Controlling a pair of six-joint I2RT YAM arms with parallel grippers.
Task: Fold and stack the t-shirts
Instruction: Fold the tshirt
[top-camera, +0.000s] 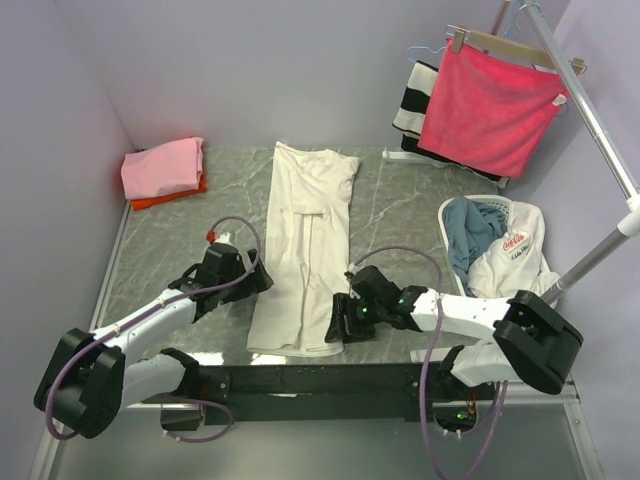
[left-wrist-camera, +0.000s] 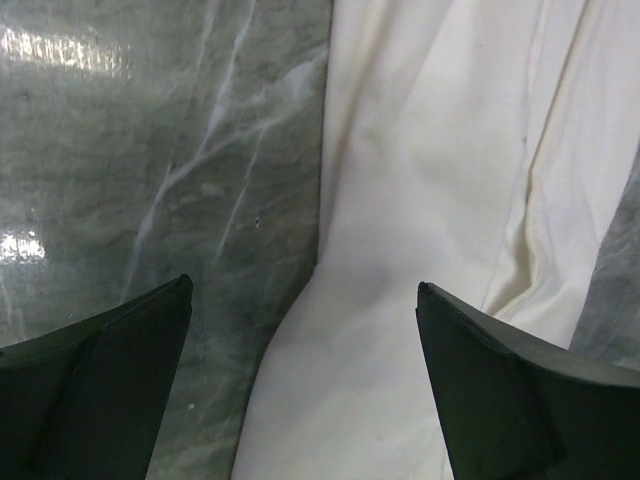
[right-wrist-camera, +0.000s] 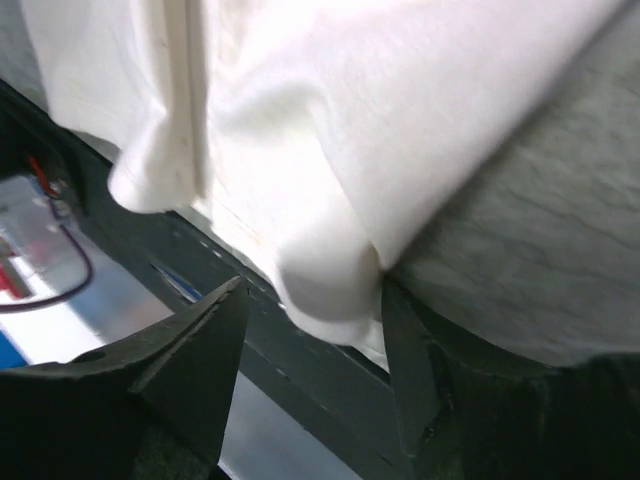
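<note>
Right claw (right-wrist-camera: 312, 290) gapes around near hem of cream tee (top-camera: 305, 240).

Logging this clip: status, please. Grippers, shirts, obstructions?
Left gripper open, over cream t-shirt's left edge. Right gripper open, straddling its near hem. Pink t-shirt stacked on orange-red t-shirt, far left. Laundry basket apart, right.

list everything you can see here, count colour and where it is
cream t-shirt: 1, off-white, lengthwise mid-table
pink t-shirt: 1, pink, folded, far left corner
orange-red t-shirt: 1, orange-red, folded under the pink
red cloth: 1, bright red, on a hanger, far right
striped cloth: 1, black and white, behind the red
basket: 1, white, right side, clothes inside
table: 1, grey-green marble
left claw: 1, black, open, cream shirt's left edge
right claw: 1, black, open, shirt's near right corner
</note>
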